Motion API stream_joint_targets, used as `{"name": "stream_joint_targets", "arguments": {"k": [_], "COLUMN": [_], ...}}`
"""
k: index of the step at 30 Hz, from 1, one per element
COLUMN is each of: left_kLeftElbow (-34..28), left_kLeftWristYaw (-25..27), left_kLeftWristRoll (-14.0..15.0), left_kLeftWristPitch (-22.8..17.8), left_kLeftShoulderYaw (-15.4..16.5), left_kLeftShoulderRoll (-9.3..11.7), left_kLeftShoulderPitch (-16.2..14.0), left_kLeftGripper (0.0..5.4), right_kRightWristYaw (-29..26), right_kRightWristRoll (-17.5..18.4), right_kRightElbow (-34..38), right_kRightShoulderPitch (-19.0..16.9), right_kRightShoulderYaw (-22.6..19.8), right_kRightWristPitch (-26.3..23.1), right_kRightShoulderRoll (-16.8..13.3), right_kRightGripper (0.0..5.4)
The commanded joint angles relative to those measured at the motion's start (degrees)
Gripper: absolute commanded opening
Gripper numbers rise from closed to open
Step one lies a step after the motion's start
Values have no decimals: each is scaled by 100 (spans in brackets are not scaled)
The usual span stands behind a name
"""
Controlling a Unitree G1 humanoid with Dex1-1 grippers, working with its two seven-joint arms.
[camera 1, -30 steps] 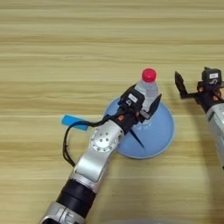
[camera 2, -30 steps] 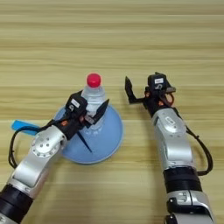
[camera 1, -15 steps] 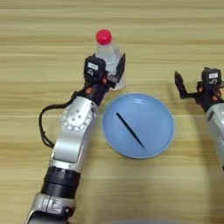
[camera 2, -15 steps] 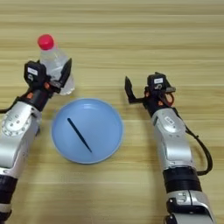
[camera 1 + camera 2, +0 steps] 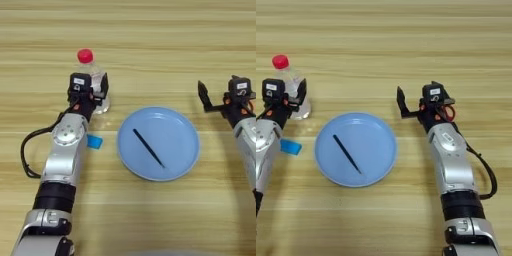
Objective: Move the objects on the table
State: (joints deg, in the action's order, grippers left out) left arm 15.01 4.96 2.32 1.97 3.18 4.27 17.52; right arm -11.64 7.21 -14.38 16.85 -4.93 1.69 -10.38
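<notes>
While being carried over the worktop (image 5: 150,30) at far left, the bottle (image 5: 93,82) sits between the left gripper's (image 5: 95,90) fingers, which are clamped on it. Just beside the arm lies a blue tag (image 5: 94,142). Right of it, the stick (image 5: 148,147) lies diagonally inside the plate (image 5: 185,145). Rightmost, the right gripper (image 5: 423,102) hovers with fingers apart, holding nothing.

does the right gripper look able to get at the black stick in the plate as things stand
Probably yes. The right gripper hangs open just right of the blue plate, and the black stick lies bare in it with nothing over it. The left gripper is off at the bottle.
</notes>
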Motion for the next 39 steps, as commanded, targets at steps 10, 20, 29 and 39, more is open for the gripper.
{"name": "stream_joint_targets", "arguments": {"k": [10,20,29,39], "left_kLeftElbow": [456,513,540,548], "left_kLeftWristYaw": [-116,-150,-179,-254], "left_kLeftWristRoll": [-205,-289,-283,-314], "left_kLeftWristPitch": [351,385,383,355], "left_kLeftShoulderYaw": [-64,-104,-134,-137], "left_kLeftShoulderRoll": [137,147,131,138], "left_kLeftShoulderPitch": [272,224,188,175], "left_kLeftGripper": [315,315,315,394], "right_kRightWristYaw": [33,26,23,31], "right_kRightWristRoll": [-34,-40,-41,-57], "right_kRightElbow": [89,94,98,107], "right_kRightShoulderPitch": [-36,-36,-35,-34], "right_kRightShoulderYaw": [9,1,0,9], "right_kRightWristPitch": [-104,-106,-108,-111], "right_kRightShoulderRoll": [34,40,37,50], "right_kRightGripper": [540,540,540,540]}}
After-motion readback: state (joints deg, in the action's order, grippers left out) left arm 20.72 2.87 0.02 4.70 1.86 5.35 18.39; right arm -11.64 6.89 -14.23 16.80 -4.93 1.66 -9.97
